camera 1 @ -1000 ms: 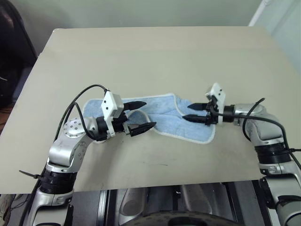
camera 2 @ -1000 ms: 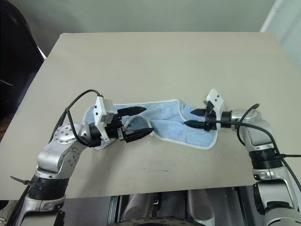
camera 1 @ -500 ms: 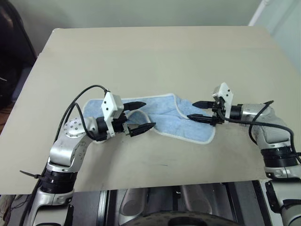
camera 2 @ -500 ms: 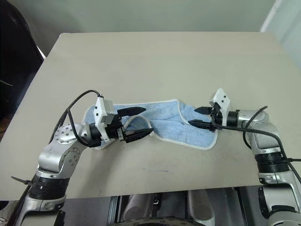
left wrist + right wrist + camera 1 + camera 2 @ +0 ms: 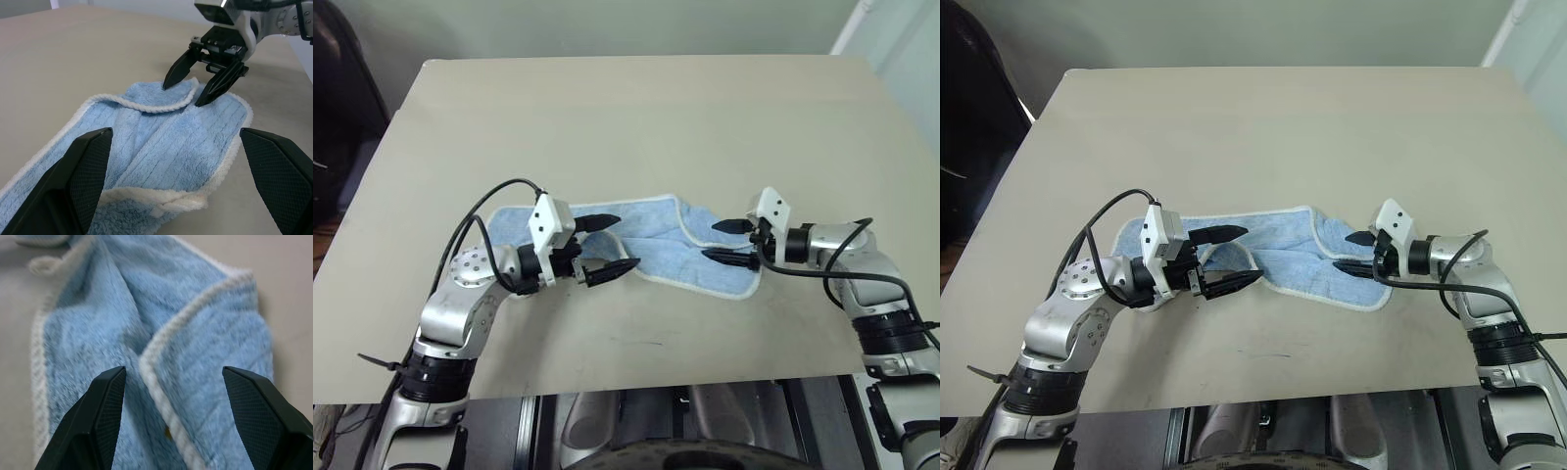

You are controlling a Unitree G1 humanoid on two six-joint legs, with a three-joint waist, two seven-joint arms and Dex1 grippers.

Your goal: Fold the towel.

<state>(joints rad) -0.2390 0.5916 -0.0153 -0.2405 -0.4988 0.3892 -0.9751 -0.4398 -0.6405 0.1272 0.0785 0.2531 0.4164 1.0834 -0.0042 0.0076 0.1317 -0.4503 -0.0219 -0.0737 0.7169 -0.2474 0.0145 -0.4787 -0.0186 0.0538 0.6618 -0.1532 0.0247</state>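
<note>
Left claw (image 5: 610, 244) is spread wide with nothing between its two black fingers; one finger lies over the towel's near-left part and the other reaches just past its near edge, over the table. Its arm comes up from the near-left corner, elbow bent, wrist turned so the fingers point right and roughly level. Right claw (image 5: 730, 242) also stands apart, empty, its fingertips low over the towel's right end, one on each side of the white-edged flap that is turned over there; whether they touch the cloth cannot be told. That arm enters from the near right, forearm lying low, the claw aimed left and tipped a little down. The two claws face each other along the cloth.

Towel (image 5: 656, 240), light blue with a white border, lies on the near half of the table (image 5: 636, 117), between the claws. Its long axis runs left to right, the right end sitting slightly nearer than the left. It is rumpled, not flat: a crease runs along the middle, and the far-right corner is folded over onto the body, as the left wrist view shows. A small dark speck sits by the border in the right wrist view.

Black cables (image 5: 494, 191) loop above each wrist. Beyond the towel the tan tabletop runs to a pale wall (image 5: 607, 24), with a dark shape (image 5: 337, 88) at far left.
</note>
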